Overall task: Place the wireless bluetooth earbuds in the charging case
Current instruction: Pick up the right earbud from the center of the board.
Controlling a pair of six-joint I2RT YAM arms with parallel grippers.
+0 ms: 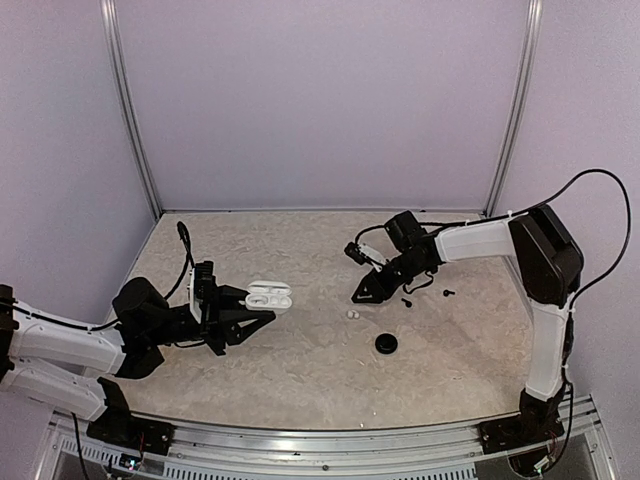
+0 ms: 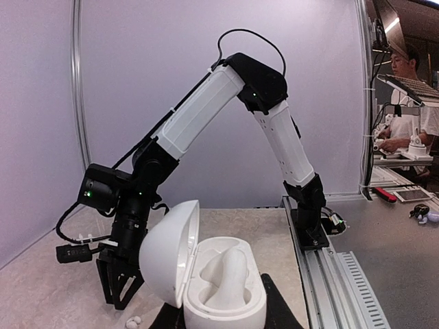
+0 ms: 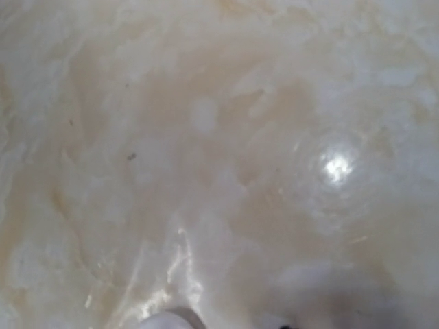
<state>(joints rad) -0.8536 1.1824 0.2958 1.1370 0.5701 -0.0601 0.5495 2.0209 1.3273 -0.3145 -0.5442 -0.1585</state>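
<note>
Both arms share one build: long white shells alternating with chunky black joints. The right arm (image 2: 206,103) has a thin black cable (image 2: 240,33) looping past its elbow joint, a green light (image 2: 88,194) on the black wrist block, a small black box (image 2: 74,253) on a short lead, and a black base (image 2: 309,233). The left arm (image 1: 60,345) has a black cable (image 1: 186,245) arcing off its wrist. The right end effector (image 1: 357,297) and the left end effector (image 1: 257,308) are black, with tapering fingers.
</note>
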